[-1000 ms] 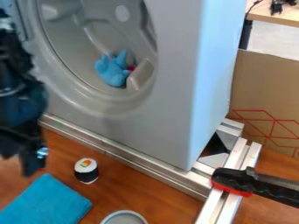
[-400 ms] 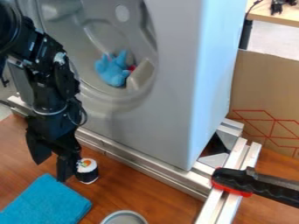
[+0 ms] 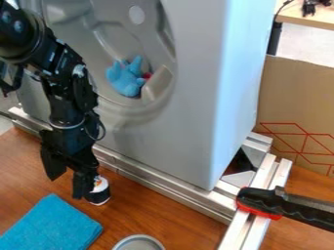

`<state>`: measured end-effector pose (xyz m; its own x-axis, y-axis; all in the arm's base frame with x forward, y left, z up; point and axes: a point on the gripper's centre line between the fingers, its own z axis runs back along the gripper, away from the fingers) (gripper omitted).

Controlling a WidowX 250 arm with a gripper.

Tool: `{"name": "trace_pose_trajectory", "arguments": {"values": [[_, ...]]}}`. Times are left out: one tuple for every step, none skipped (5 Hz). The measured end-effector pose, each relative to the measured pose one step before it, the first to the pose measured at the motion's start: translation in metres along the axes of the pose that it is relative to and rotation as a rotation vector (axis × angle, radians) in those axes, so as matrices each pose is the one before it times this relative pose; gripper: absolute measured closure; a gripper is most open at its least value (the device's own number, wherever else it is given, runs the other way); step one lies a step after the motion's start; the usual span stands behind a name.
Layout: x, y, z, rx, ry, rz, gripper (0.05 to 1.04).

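My gripper (image 3: 67,178) hangs low over the wooden table at the left, its two fingers spread apart with nothing seen between them. Its right finger is right beside the sushi-roll toy (image 3: 99,194), a short black-and-white cylinder standing upright, and covers part of its left side. Just below the gripper, a folded blue cloth (image 3: 51,225) lies flat. A light blue plush toy (image 3: 125,78) rests inside the round drum opening of a grey machine (image 3: 189,132), with a bit of red behind it.
Metal rails (image 3: 156,183) run along the machine's base. A black and red clamp (image 3: 264,202) grips the rail at lower right. The rim of a grey round container (image 3: 139,238) shows at the bottom edge. Cardboard (image 3: 297,102) stands at the right.
The arm has swung from the left edge to the right, bringing my gripper beside the sushi-roll toy, with a further small shift right since the second frame. The toys and cloth have stayed put.
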<state>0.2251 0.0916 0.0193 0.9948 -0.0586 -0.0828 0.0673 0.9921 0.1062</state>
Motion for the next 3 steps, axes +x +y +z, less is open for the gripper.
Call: {"name": "trace_pose_trajectory", "arguments": {"values": [[0.00495,-0.01237,-0.00717,-0.0831,-0.0096,-0.0768,0.083],[0.00413,-0.00450,-0.00305,-0.0308,-0.0186,-0.0138,0.083],[-0.00175,-0.00108,-0.00886,0.0242,0.0394,0.0174,0.083]]}}
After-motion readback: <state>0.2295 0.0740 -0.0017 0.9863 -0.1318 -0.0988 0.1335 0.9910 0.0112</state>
